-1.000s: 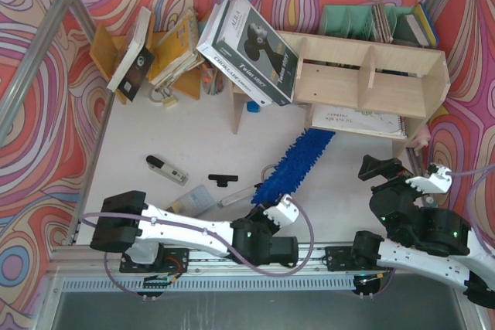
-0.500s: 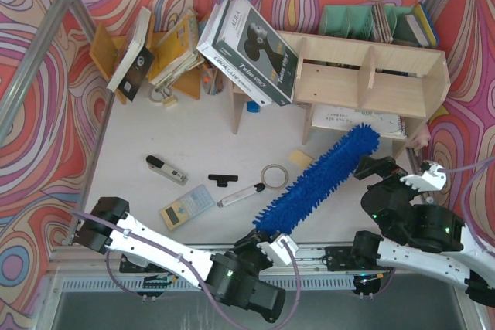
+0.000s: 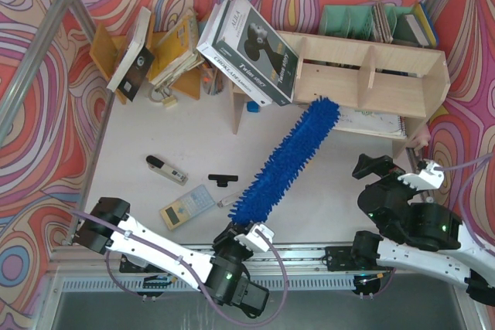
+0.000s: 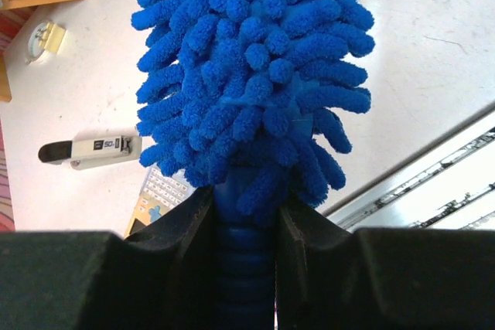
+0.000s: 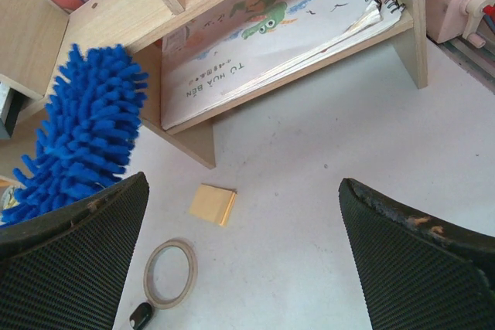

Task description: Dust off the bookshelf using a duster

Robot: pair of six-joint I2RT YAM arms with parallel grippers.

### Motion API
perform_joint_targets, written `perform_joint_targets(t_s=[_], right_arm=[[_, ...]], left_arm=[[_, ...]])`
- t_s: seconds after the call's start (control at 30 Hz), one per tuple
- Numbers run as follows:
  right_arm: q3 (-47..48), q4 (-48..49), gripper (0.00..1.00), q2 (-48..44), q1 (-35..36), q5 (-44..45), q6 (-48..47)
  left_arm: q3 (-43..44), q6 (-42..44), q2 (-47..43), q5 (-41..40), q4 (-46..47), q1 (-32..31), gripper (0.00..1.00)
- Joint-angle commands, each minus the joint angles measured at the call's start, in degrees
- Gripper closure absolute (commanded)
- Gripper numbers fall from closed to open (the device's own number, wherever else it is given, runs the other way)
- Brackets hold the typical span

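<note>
Dusting looks to be the step in hand: the left gripper [image 3: 246, 231] is clamped on the handle of the duster [image 3: 288, 158], whose tip reaches the lower left corner of the bookshelf [image 3: 387, 92]. The left arm lies low along the near edge, wrist aimed shelfward, and the next move likely calls for a sweep along the boards. The right gripper [image 3: 376, 166] hangs near the shelf, jaws wide and empty.

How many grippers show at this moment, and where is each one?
2. The left gripper is at the near edge, centre, shut on the handle of the duster. The right gripper is open at the right, in front of the bookshelf, holding nothing. Neither is hidden.
</note>
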Motion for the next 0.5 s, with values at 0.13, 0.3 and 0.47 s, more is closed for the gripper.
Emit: perform_joint_targets(t_s=[0.13,0.3,0.47], right_arm=[[1.7,-1.8,0.01,0.8,0.5,0.9,1.2],[1.3,-2.1,0.01,0.2,0.5,1.6,1.2],[0.9,-2.0,0.01,-0.4,0.5,1.9,1.2]], left_arm=[[-3.1,-4.9,-3.0,-2.5,-2.8,3.8,1.00],[-6.4,3.7,-5.0,0.8,7.3,5.6,1.00],[-7.2,6.8,-3.1,4.1,11.4,5.9,1.00]])
